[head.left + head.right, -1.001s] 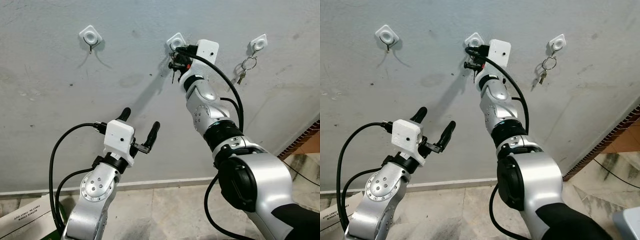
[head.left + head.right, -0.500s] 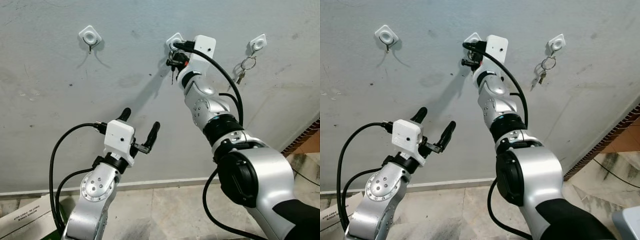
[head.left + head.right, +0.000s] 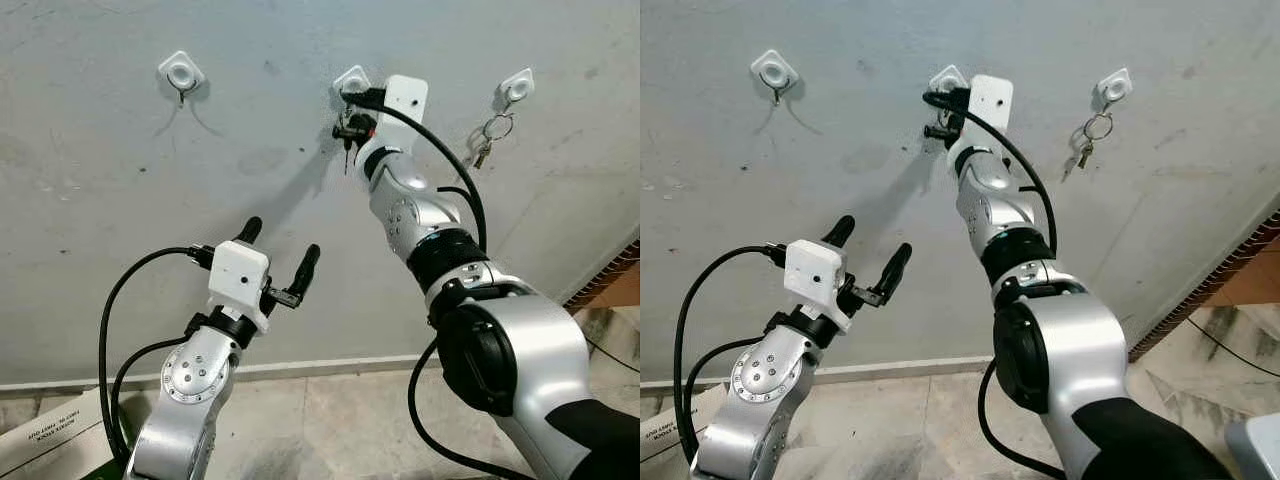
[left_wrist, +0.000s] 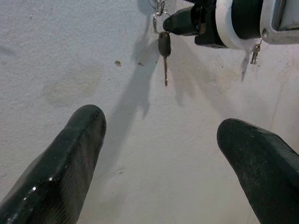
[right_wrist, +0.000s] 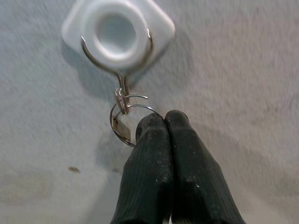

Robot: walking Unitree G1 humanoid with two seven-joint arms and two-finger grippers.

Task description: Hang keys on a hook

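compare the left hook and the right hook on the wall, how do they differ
The left hook is bare, while the right hook carries a key ring with a key hanging below it. The left hook sits well apart from both arms, above the open left pincer; the right hook sits beside the raised right arm, whose right pincer is shut at the middle hook. Both are white square-based wall hooks at about the same height.

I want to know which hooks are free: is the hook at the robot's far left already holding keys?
No, the left hook hangs bare against the wall, while keys hang from the right hook.
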